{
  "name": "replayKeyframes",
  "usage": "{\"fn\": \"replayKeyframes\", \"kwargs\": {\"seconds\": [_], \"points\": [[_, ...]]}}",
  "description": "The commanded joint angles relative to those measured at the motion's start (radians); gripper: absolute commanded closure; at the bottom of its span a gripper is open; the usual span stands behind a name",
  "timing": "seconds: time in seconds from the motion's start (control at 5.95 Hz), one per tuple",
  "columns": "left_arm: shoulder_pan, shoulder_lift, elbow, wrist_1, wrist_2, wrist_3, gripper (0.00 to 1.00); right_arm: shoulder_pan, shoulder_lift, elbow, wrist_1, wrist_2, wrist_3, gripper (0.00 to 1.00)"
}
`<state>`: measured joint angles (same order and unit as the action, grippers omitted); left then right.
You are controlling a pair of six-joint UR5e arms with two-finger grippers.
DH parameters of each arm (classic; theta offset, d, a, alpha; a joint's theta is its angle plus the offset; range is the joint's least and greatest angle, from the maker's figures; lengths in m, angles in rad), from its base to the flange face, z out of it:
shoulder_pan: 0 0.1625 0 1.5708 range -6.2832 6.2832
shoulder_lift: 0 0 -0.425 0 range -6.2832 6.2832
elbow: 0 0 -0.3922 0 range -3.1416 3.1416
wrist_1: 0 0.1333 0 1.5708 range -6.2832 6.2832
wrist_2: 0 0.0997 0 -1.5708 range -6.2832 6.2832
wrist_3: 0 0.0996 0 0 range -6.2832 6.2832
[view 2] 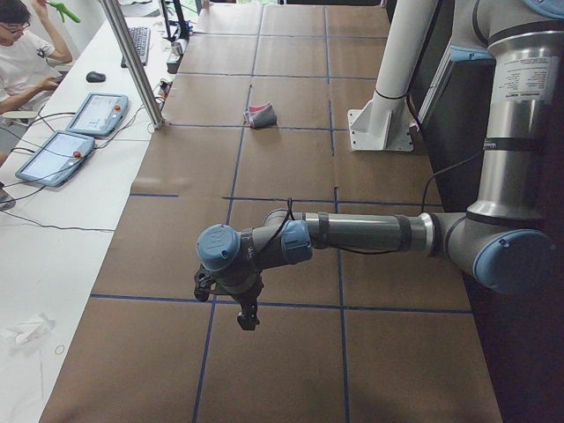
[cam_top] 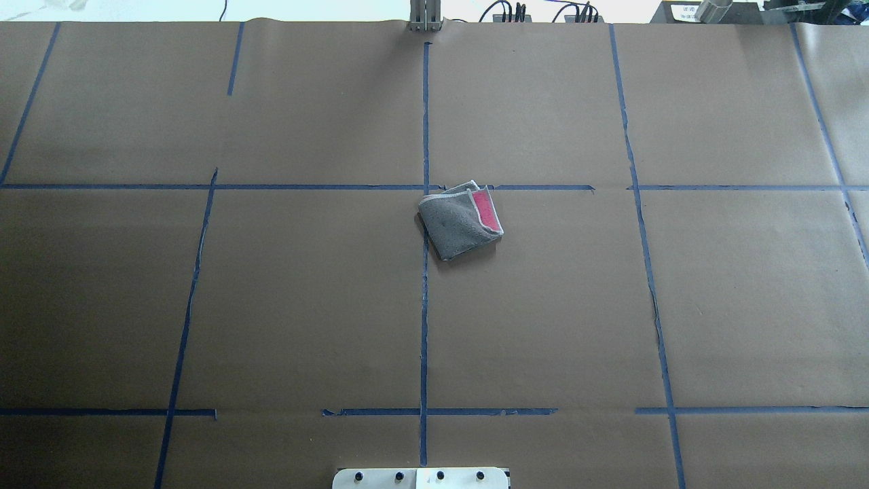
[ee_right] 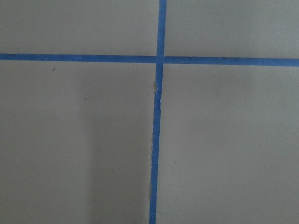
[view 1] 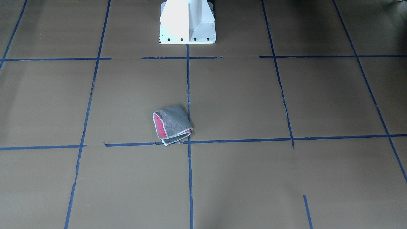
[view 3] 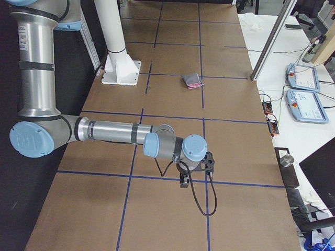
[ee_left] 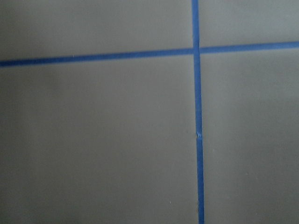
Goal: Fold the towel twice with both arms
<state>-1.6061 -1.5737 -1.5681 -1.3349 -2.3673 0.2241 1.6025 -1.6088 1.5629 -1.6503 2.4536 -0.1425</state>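
The towel [view 1: 173,125] lies folded into a small square near the table's middle, grey face up, with a pink-red strip and whitish border showing at one edge. It also shows in the overhead view [cam_top: 460,219] and small in both side views [view 2: 261,115] [view 3: 192,80]. No arm is near it. The left gripper [view 2: 247,313] hangs above the paper far from the towel, at the table's left end; it is open. The right gripper [view 3: 184,180] hangs likewise at the right end; it is open too. Both wrist views show only paper and tape.
Brown paper with blue tape grid lines [cam_top: 424,305] covers the table. The white pedestal base [view 1: 187,24] stands at the robot's edge. A metal post [view 2: 132,62], tablets [view 2: 97,113] and a seated operator [view 2: 22,53] are on the far side.
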Motion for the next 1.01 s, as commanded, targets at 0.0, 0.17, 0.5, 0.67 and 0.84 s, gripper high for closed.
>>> {"fn": "replayKeyframes", "kwargs": {"seconds": [0.0,0.17,0.5,0.67,0.84], "points": [[0.000,0.012,-0.003,-0.021,-0.010,-0.003,0.00,0.046,-0.008,-0.001,0.000,0.010,0.001,0.00],[0.002,0.012,-0.003,-0.023,-0.010,-0.003,0.00,0.081,-0.017,0.000,0.001,0.008,-0.003,0.00],[0.002,0.014,0.016,-0.058,-0.010,-0.003,0.00,0.090,-0.019,0.002,0.003,0.004,0.003,0.00],[0.002,0.014,0.022,-0.059,-0.010,-0.003,0.00,0.090,-0.019,0.002,0.003,0.001,0.001,0.00],[0.002,0.014,0.025,-0.061,-0.010,-0.003,0.00,0.090,-0.017,-0.001,0.003,-0.001,-0.002,0.00]]}}
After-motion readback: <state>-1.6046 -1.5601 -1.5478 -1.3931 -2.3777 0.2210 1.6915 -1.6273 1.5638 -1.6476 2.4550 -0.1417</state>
